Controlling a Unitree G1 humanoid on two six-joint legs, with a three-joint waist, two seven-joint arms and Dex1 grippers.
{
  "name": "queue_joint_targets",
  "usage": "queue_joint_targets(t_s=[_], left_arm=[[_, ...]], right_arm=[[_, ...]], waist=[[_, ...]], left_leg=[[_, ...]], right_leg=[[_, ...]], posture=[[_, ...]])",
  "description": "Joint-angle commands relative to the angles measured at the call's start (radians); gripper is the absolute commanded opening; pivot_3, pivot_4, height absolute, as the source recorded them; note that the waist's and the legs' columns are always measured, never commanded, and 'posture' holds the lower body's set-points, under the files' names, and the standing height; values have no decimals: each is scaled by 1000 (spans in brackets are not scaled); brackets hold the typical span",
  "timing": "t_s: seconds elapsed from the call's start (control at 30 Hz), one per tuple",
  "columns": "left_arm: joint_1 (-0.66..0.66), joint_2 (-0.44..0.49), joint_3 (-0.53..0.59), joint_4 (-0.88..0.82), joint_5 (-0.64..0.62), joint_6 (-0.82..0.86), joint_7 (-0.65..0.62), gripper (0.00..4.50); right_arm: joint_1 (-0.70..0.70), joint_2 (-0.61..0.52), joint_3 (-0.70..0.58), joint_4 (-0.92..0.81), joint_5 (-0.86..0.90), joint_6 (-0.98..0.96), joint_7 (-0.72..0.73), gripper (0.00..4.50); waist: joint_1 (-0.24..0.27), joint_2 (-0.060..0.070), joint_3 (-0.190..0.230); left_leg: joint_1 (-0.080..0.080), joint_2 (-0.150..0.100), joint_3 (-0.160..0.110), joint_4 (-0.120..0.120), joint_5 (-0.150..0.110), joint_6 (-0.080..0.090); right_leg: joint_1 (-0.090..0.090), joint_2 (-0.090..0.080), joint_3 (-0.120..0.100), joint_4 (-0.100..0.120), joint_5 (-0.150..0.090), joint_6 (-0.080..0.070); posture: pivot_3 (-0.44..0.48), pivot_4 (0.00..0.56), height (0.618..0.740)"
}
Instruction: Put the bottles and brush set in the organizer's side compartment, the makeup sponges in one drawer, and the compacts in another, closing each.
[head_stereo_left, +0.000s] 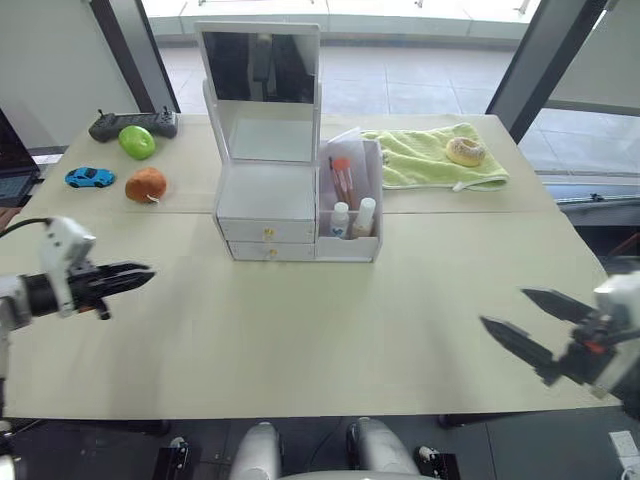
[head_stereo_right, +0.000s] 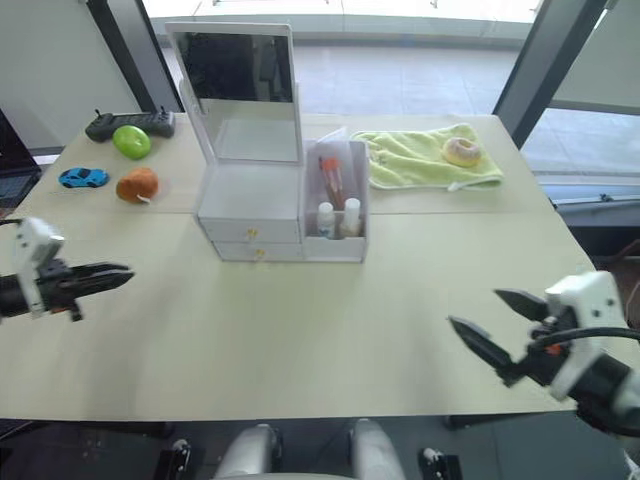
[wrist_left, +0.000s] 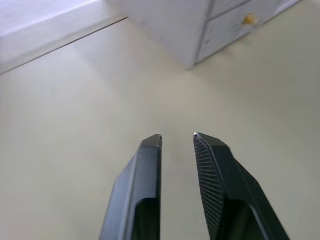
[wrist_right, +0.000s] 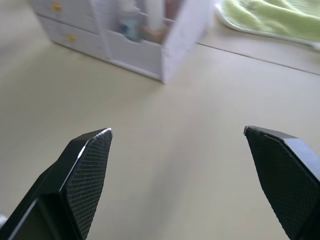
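Two grippers hover low over the near part of the table (head_stereo_left: 300, 360), well apart from each other and from the work. The left gripper (head_stereo_left: 140, 273) has its fingers nearly pressed together, a thin gap between them, holding nothing; the right gripper (head_stereo_left: 520, 318) is spread wide and empty. Farther back, mid-table, stands the white organizer (head_stereo_left: 268, 215), both drawers (head_stereo_left: 266, 240) shut, its mirror lid (head_stereo_left: 260, 65) raised. In its side compartment (head_stereo_left: 352, 205), two small bottles (head_stereo_left: 352, 218) stand upright at the front with the brush set (head_stereo_left: 342, 178) behind, so the sorting looks complete. Beyond lie a green towel (head_stereo_left: 430, 158) bearing a doughnut (head_stereo_left: 465, 151), and, to the left, a toy car (head_stereo_left: 90, 177), an orange ball (head_stereo_left: 146, 184), a green ball (head_stereo_left: 137, 141) and a controller (head_stereo_left: 130, 123).
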Motion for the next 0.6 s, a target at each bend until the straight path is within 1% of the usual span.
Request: queue_joint_targets(t_s=[0.03,0.07,0.1,0.17,0.27,0.43,0.5,0.6], left_arm=[[24,40,62,76,6,-95,-34,2246],[40,43,69,88,11,-113,-38,2569],[56,42,76,87,13,-123,-36,2852],[77,44,96,96,5,-135,-39,3545],[107,36,116,90,-10,-144,-42,4448],[129,7,123,40,-24,-142,-21,4483],[126,-7,125,5,-23,-150,6,4483],[127,-12,125,-54,-40,-95,33,4483]], right_arm=[[10,-1,-67,65,-85,-69,84,4500],[12,-4,-68,86,-103,-79,103,4500],[7,-6,-69,105,-116,-85,120,4500],[-19,-13,-68,144,-130,-94,137,4500],[-53,-32,-52,193,-164,-100,167,4500],[-121,-46,-13,245,-196,-84,179,4500],[-141,-48,6,265,-219,-88,185,4500],[-158,-43,11,296,-239,-90,189,4500]], waist=[[1,1,0],[2,1,0],[2,1,0],[4,1,0],[4,0,0],[4,0,0],[5,0,0],[5,0,0]], left_leg=[[1,0,0,0,0,0],[2,0,1,0,0,0],[3,0,2,0,0,0],[3,0,3,-1,0,0],[2,0,3,-2,0,0],[3,0,3,-2,0,0],[3,0,3,-2,0,0],[2,0,3,-2,0,0]], right_leg=[[0,-1,0,0,0,-1],[1,-1,0,0,-3,-5],[1,-2,1,0,-4,-6],[1,-2,1,0,-4,-6],[1,-1,1,0,-3,-5],[1,-2,1,1,-2,-2],[1,-2,1,1,-1,-1],[1,-1,1,1,-1,0]], posture=[[0,150,740],[0,150,740],[0,150,740],[0,150,740],[0,150,740],[0,150,740],[0,150,740],[0,150,740]])
